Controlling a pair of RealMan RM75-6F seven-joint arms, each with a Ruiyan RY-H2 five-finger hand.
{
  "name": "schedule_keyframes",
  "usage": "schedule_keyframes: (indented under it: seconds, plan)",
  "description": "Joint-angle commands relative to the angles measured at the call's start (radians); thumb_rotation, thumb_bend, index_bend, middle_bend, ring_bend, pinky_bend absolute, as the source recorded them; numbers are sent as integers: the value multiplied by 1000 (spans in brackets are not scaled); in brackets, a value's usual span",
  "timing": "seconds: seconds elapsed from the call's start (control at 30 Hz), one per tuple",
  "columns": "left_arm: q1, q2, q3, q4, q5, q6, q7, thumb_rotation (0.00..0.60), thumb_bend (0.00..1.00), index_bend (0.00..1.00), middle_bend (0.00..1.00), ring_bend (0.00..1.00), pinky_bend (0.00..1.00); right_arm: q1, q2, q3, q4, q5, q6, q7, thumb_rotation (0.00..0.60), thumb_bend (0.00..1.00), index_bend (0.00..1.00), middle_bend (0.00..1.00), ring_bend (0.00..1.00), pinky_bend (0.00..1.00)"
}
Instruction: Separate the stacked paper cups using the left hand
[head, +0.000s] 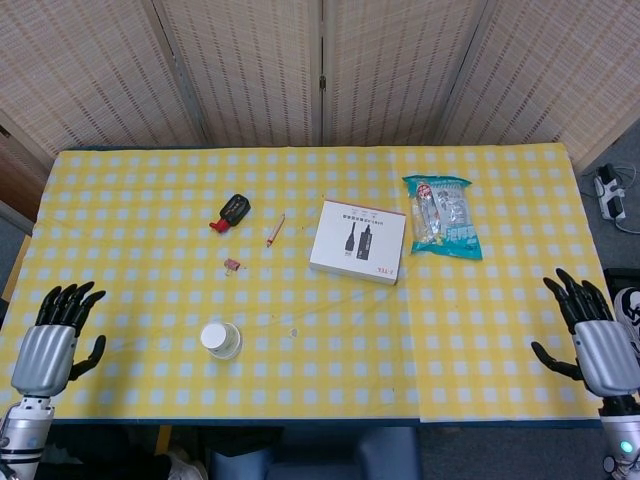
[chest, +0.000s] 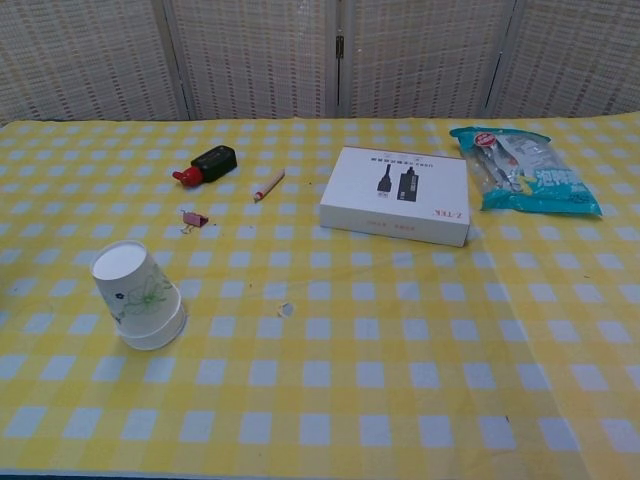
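Note:
The stacked paper cups (head: 221, 340) (chest: 138, 296) stand upside down on the yellow checked tablecloth, near the front left; they are white with a green leaf print. My left hand (head: 55, 337) hovers at the table's left front edge, well to the left of the cups, fingers spread and holding nothing. My right hand (head: 590, 335) is at the far right edge, also spread and holding nothing. Neither hand shows in the chest view.
A white box (head: 358, 241) (chest: 396, 194) lies mid-table. A snack bag (head: 443, 215) (chest: 523, 168) is at the right rear. A black-and-red bottle (head: 229, 211) (chest: 204, 164), a pencil stub (head: 275, 230) (chest: 268, 185) and a small clip (head: 233, 265) (chest: 194, 219) lie behind the cups.

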Motion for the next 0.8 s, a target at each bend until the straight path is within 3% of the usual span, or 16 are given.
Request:
schedule_keyframes:
  seconds: [0.03,0.43,0.8]
  plan:
    - [-36,18,9,-2,40,-42,-23,600,496,221,123,94,0,2,3,1,-2,-2,-1,-3,600,303,0,1,86,0]
    - [-211,95,59,-64,159,-296,-79,600,492,188,122,80,0,5,9,0,-16,-7,-4,-18,600,303,0,1,87,0]
    - [-343,87,50,-122,85,-513,-34,600,482,105,73,44,0,5,6,-2,-15,-6,-5,-19,600,303,0,1,86,0]
